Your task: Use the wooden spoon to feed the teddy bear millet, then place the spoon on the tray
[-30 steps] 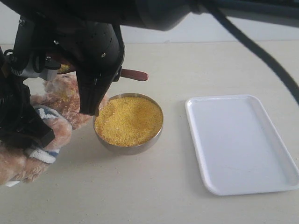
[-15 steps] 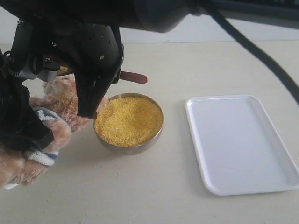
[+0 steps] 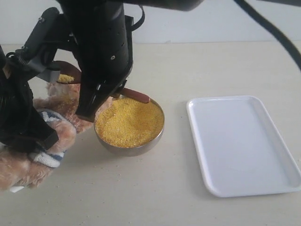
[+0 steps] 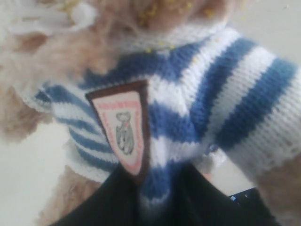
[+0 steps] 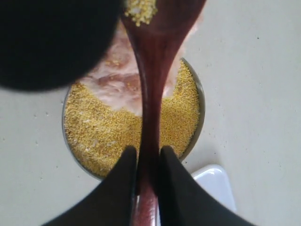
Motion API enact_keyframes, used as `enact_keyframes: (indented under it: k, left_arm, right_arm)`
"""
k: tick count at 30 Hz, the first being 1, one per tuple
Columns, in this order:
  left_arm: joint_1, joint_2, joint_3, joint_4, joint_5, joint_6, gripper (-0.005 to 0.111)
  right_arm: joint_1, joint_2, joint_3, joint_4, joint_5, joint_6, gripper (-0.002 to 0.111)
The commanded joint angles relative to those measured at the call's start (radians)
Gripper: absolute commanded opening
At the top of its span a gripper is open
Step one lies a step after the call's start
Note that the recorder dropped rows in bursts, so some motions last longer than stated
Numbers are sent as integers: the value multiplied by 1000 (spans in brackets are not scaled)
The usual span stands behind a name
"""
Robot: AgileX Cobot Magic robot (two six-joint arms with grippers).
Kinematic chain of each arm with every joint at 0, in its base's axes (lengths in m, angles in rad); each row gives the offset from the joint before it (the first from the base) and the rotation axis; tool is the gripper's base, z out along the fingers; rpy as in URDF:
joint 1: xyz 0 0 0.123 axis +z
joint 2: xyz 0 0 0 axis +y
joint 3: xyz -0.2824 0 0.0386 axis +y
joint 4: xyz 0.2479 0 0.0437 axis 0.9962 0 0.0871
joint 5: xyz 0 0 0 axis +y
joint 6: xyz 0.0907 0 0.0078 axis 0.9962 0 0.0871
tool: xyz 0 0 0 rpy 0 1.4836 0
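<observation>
— Where is the wooden spoon (image 5: 153, 94) relative to the metal bowl (image 3: 129, 148)?

— Over it. The handle crosses the bowl's far rim, and the scoop, with a little millet (image 3: 129, 122) in it, hangs left of the bowl, above the teddy bear (image 3: 63, 101). The right pincer (image 5: 148, 183) is clamped tight on the handle.

— And the left pincer (image 4: 155, 202)?

— Its dark fingers pinch the bear's striped shirt, just beside the badge (image 4: 123, 129).

— Anything blocking the view?

— The right arm (image 3: 103, 47) hides part of the bear's head. The left arm (image 3: 19, 117) covers its body.

— The tray (image 3: 244, 146)?

— Right of the bowl, apart from it, flat on the tabletop (image 3: 141, 197).
</observation>
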Motion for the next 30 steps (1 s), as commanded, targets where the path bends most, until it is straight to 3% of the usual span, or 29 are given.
enact_keyframes:
  k: [1, 15, 24, 30]
  left_arm:
    - [-8, -13, -7, -7, -6, -2, 4]
    - [-8, -13, -7, 15, -6, -14, 4]
    - [73, -23, -7, 39, -6, -32, 4]
    - [86, -39, -7, 49, -6, -25, 4]
  right_arm:
    - [-38, -50, -4, 22, -3, -5, 0]
    - [-102, -85, 7, 109, -3, -26, 0]
    - [-151, -85, 86, 114, -3, -20, 0]
    - [-216, -85, 178, 141, -3, -18, 0]
